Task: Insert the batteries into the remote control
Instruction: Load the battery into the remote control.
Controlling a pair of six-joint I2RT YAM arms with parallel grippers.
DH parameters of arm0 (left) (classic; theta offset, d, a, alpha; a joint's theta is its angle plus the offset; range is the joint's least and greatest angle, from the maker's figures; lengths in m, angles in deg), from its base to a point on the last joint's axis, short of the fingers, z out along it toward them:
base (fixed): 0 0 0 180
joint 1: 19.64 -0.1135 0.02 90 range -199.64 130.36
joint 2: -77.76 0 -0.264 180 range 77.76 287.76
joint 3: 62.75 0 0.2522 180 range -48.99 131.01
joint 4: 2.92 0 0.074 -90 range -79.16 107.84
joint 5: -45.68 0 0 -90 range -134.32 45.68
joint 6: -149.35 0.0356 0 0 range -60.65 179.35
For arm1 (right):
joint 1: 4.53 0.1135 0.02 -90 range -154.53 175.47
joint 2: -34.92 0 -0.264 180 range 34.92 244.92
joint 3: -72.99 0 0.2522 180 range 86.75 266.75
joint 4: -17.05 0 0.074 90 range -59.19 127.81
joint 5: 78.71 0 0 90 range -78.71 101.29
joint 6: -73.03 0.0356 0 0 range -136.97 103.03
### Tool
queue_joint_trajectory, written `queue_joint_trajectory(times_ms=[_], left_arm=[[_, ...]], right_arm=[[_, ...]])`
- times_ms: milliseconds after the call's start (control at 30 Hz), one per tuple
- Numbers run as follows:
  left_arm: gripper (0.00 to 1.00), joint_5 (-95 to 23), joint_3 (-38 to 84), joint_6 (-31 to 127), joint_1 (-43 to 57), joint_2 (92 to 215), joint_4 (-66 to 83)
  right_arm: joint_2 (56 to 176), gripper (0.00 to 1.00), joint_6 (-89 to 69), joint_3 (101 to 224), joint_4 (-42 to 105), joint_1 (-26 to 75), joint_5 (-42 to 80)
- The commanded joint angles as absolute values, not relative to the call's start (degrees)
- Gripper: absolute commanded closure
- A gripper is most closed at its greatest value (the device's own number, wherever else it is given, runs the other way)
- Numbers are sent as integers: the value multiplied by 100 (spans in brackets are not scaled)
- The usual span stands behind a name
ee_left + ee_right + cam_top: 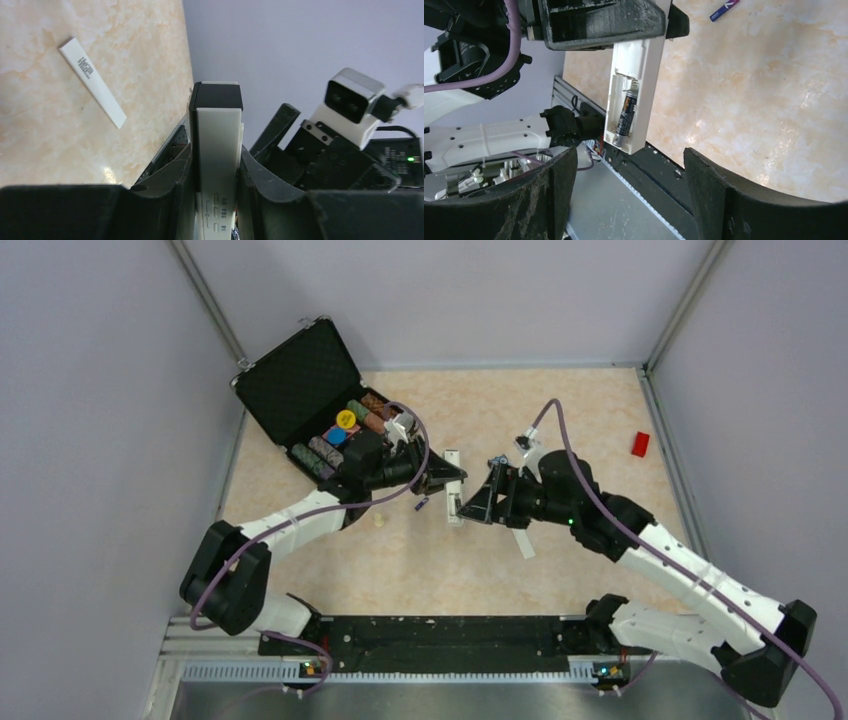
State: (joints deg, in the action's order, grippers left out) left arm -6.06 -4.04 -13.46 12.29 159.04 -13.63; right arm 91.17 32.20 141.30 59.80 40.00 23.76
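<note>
One battery (626, 116) lay seated in the open compartment of the remote control (644, 75), its dark printed body running lengthwise along the lower part of the bay, with bare white plastic showing above it. The left fingers (172, 172) were pinching the remote control by its long sides, one finger pressed against each edge. The dark end of the bar pointed toward the left wrist camera. Seen from above, the bar was held near the middle of the bench (420, 575), between the two arms. The right fingers (556, 192) were spread wide and gripped nothing. They stood just short of the remote control, facing its open back, and did not touch it. A second battery (724, 10), purplish with a lighter tip, lay flat on the bench just beside the remote control on the left arm's side, apart from both sets of fingers. A thin white strip (92, 81) with small dark print lay flat on the bench close to the right arm's forearm. An open black case (300, 390) sat at the far left corner of the bench, with coloured rolls (340, 435) packed in its lower half behind the left arm. A small red block (640, 444) rested near the right wall, well apart from everything else.
</note>
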Motion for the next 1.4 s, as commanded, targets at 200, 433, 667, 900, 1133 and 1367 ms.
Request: queue_joint_trajectory(times_ms=[200,433,667,900,1133,1367], left_arm=[[100,-504,-52,-2023,1207,15462,-1711],[100,-471,-121,-2102,1208,15285,-1678],[100,-473,-187,-2279,1202,15232,-1764],[100,-471,-176,-2383,1203,15280,-1774],[100,-549,-192,-2480,1204,15254,-1816],[100,-506,-179,-2508,1207,15241,-1828]], right_arm=[[8294,25,3539,13233,4153,3942,2240],[8216,33,3657,13049,3864,3942,2183],[8018,32,3593,12861,3486,3942,2330],[7935,30,3528,12782,3459,3948,2441],[7994,31,3287,12760,3591,3942,2470],[8118,32,3224,12823,3576,3949,2448]])
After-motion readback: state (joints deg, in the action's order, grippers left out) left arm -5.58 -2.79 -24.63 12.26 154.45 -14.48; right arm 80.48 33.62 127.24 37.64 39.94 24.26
